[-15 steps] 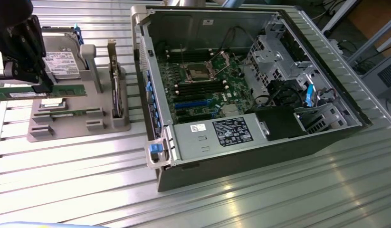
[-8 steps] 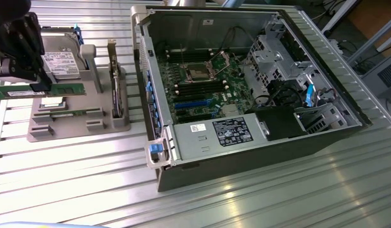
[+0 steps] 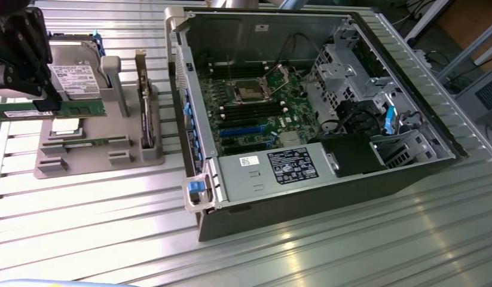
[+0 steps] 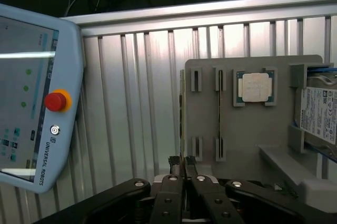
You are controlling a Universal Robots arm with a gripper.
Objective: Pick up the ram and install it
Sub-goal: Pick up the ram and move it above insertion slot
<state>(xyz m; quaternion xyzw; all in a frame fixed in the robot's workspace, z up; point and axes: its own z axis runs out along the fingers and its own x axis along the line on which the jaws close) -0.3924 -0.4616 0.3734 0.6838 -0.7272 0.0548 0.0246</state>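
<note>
The ram [image 3: 78, 110] is a long green stick with a white label, held level just above the grey holder [image 3: 94, 164] at the exterior view's left. My gripper [image 3: 48, 104] is shut on it near its middle. In the wrist view my gripper [image 4: 182, 162] pinches the ram [image 4: 181, 121], which shows edge-on as a thin strip, beside the holder [image 4: 253, 129]. The open computer case [image 3: 199, 89] lies at the exterior view's right, with the motherboard's memory slots [image 3: 239, 112] well apart from the ram.
The holder carries a silver processor chip [image 4: 254, 87], a hard drive [image 3: 74, 75], an upright dark board [image 3: 142, 110] and another thin stick [image 4: 218, 110] in a slot. A teach pendant [image 4: 37, 97] lies on the ribbed metal table [image 3: 110, 227].
</note>
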